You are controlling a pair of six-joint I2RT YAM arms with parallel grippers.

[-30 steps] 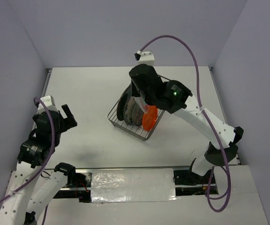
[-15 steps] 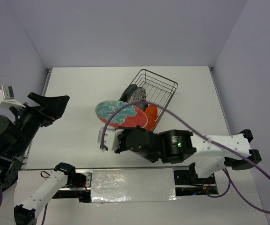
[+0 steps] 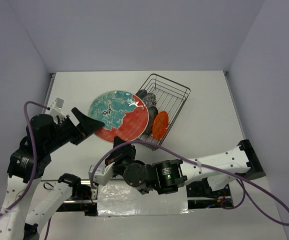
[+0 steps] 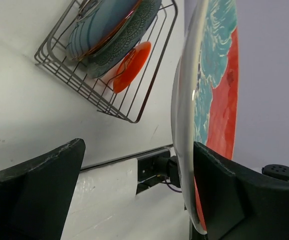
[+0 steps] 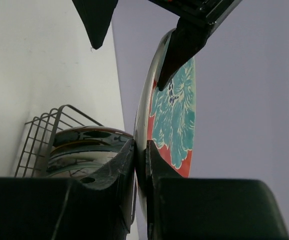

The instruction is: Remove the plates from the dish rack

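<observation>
My right gripper point(image 3: 120, 143) is shut on the lower rim of the red-and-teal plate point(image 3: 116, 112) and holds it in the air left of the dish rack point(image 3: 173, 95). In the right wrist view the jaws point(image 5: 140, 159) pinch the rim of the plate point(image 5: 177, 115). My left gripper point(image 3: 95, 125) is open at the plate's left rim. In the left wrist view the plate point(image 4: 219, 95) stands between its fingers point(image 4: 134, 195), against the right finger point(image 4: 219, 195). The rack point(image 4: 109, 97) holds several upright plates point(image 3: 147, 100) and a small orange plate point(image 3: 160, 125).
The rack stands slanted at the table's back centre right. A foil-covered strip point(image 3: 141, 197) lies along the near edge between the arm bases. A purple cable point(image 3: 264, 200) loops round the right arm. Grey walls close in the white table point(image 3: 84, 87).
The right arm has swung the red-and-teal plate to the left, turning its face to the camera. The left arm has swung in, and its open fingers now straddle the plate's left rim.
</observation>
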